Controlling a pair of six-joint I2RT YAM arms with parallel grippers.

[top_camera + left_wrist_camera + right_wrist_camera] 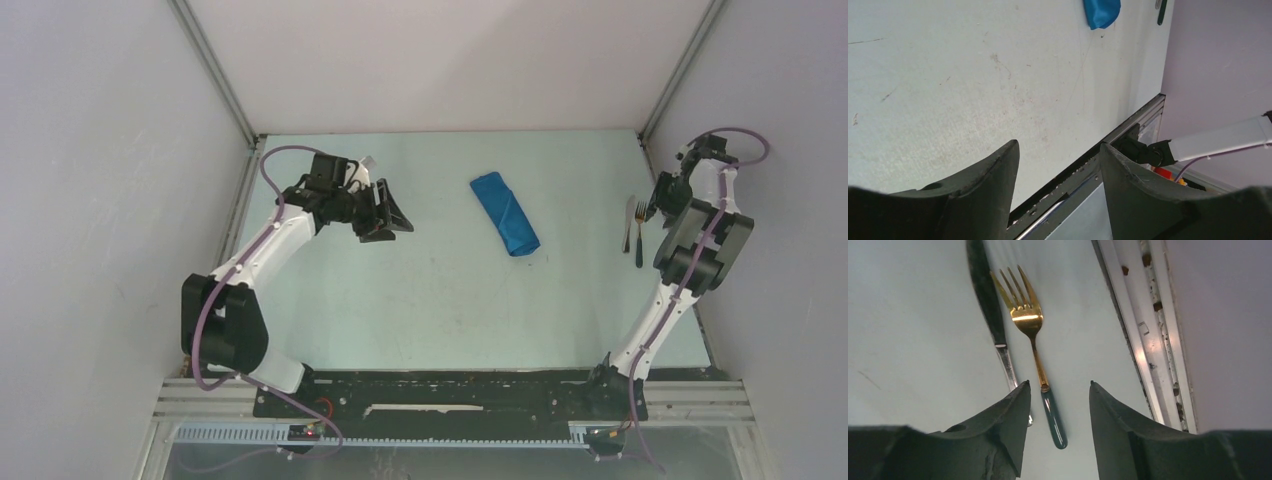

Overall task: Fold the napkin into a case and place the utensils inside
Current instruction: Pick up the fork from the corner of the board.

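The napkin [505,213] lies in the middle of the table [420,300]. It is folded into a long, thin case [1102,12]. I cannot tell which end of it is open.

The fork [1030,322] and the knife [989,305] lie side by side near the right edge of the table, well apart from the napkin. They are not inside it yet.

The right gripper [1059,390] hangs low over the fork. Its jaws are apart, and the fork's dark handle [1054,417] lies between them. Nothing is held yet. The left gripper [1059,146] is off to the left with its jaws apart and nothing in them.

The step now looks like picking up the fork. To do it well, the jaws should go down until they nearly touch the table, then close on the handle alone. The knife is just beside the left jaw, so that jaw must slip between the two and not push the knife. The handle is thin and smooth — a firm, straight squeeze helps, or it may slide out. Then lift slowly.
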